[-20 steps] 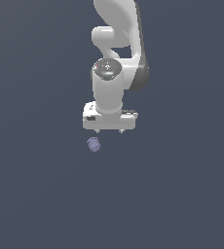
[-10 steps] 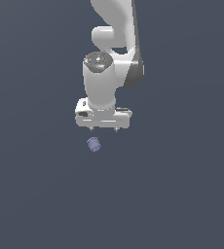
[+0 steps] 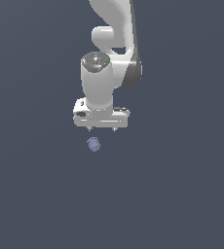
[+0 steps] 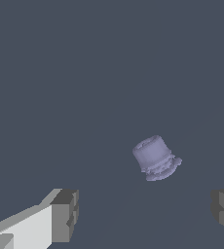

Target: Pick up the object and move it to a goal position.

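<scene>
Gripper [image 3: 102, 129] spread wide near the object [image 3: 93, 144] — no contact.

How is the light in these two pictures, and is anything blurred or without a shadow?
Exterior view: even, soft light, sharp render; the purple cylinder and gripper cast no clear shadow on the dark floor. Wrist view: also sharp, flat shading; cylinder shows its ridges, gripper fingers cut by the frame.

Flat even sim light, sharp, no glare, dim bg
</scene>
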Controlling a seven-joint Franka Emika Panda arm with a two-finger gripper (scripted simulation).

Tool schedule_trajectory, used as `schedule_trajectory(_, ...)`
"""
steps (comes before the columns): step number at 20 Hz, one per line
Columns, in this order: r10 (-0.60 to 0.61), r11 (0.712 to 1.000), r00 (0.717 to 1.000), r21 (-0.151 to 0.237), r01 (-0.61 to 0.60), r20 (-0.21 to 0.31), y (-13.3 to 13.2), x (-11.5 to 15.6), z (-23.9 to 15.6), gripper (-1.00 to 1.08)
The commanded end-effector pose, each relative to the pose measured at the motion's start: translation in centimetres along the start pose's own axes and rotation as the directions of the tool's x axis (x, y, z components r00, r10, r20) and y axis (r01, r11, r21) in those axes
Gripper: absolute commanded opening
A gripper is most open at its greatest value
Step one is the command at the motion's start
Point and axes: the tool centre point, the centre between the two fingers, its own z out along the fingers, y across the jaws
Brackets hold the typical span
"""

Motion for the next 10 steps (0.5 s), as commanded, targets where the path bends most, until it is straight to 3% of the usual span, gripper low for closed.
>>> schedule_trajectory(1, -0.018, 1.0, 1.0, 0.0, 0.018, 0.0, 0.2, 0.0, 0.3, 1.0)
schedule_trajectory(10, -0.15, 0.989, 0.989, -0.002, 0.15, -0.002, 1.6, -0.1, 2.6, 1.0)
